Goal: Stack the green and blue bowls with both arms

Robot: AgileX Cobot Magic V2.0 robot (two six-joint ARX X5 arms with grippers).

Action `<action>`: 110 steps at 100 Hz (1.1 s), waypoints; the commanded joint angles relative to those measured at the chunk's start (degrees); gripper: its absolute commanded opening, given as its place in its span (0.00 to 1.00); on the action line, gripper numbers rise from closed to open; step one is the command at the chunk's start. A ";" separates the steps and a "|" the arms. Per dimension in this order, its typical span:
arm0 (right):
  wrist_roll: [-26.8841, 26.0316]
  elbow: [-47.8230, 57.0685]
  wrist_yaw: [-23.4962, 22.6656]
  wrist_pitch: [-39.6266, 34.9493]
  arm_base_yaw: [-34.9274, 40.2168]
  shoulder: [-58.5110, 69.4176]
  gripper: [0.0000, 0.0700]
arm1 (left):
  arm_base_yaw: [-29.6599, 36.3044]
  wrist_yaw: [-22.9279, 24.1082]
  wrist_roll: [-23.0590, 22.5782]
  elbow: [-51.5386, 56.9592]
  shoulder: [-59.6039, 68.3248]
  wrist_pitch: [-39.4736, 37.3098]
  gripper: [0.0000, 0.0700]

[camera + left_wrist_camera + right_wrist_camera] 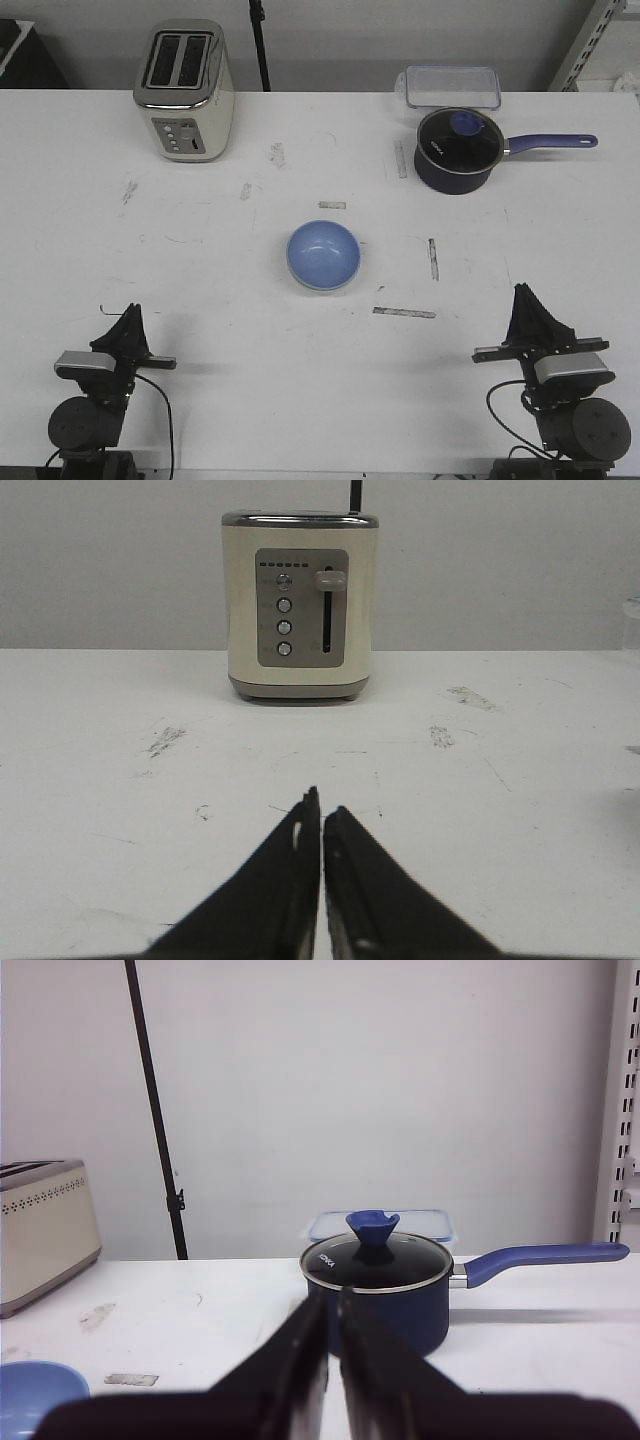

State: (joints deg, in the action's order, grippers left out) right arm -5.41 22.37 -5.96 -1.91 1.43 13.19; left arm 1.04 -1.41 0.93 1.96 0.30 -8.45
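Observation:
The light blue bowl [323,252] sits in the middle of the white table. A thin pale green rim [326,289] shows under its near edge, so it appears nested in the green bowl. The blue bowl's edge also shows in the right wrist view [35,1395]. My left gripper [128,318] is shut and empty, low at the near left, far from the bowls; in the left wrist view [321,808] its jaws are together. My right gripper [524,298] is shut and empty at the near right; in the right wrist view [333,1298] its jaws are together.
A cream toaster [186,90] stands at the back left, also in the left wrist view [300,605]. A navy saucepan [458,150] with glass lid and purple handle stands at the back right, with a clear plastic box [451,86] behind it. Tape strips [404,312] lie on the table.

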 commanded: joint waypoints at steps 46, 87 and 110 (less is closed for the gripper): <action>1.46 -12.83 3.61 2.40 0.00 -6.45 0.02 | 0.00 0.02 -0.24 -1.27 -0.11 -0.63 0.00; 1.40 -21.68 3.96 1.22 0.00 -13.14 0.02 | 0.00 0.02 -0.24 -1.27 -0.11 -0.63 0.00; 1.38 -21.68 4.92 2.27 0.00 -13.14 0.02 | 0.00 0.02 -0.24 -1.27 -0.11 -0.63 0.00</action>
State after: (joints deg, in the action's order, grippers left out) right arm -4.32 0.82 -1.26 -0.80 1.45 0.05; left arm 1.04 -1.41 0.93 1.96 0.30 -8.40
